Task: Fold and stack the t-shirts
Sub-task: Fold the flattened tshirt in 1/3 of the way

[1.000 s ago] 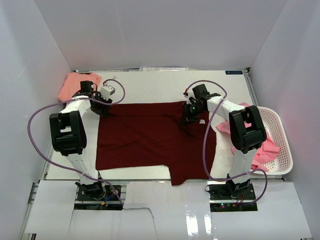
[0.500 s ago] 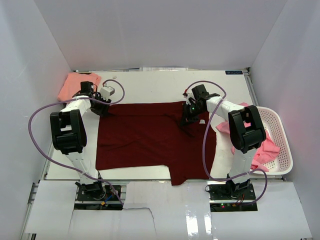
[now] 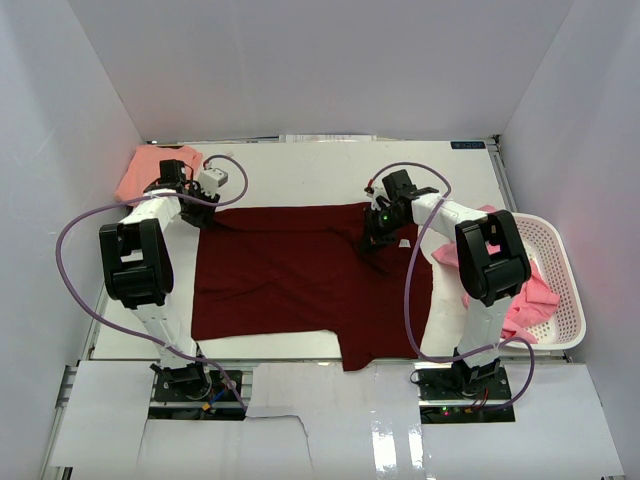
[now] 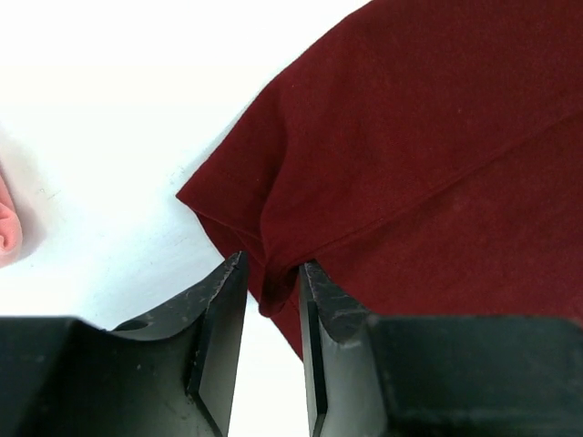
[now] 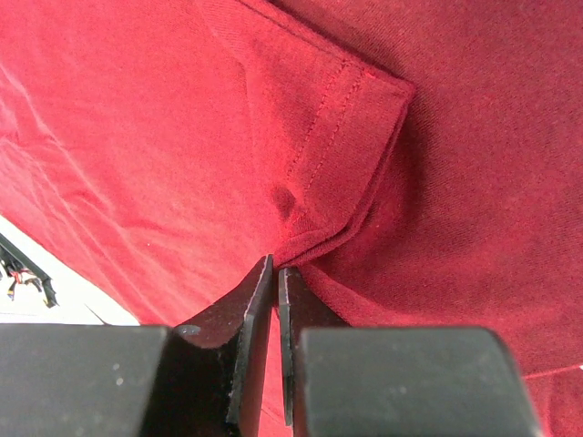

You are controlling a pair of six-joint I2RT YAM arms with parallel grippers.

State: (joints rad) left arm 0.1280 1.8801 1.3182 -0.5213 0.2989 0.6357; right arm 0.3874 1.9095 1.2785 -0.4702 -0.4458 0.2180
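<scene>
Narrowing, left end effector (image 4: 271, 266) straddles maroon t-shirt (image 4: 437, 164) hem; right end effector (image 5: 276, 266) pinches it.

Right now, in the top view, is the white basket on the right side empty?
No, pink shirts lie crumpled inside the white basket, so it is not empty.

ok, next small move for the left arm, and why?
Probably close the left gripper on the maroon shirt: its jaws stand apart around a raised fold at the shirt's corner, not yet pinching it, while the right gripper is shut on its own fold.
</scene>
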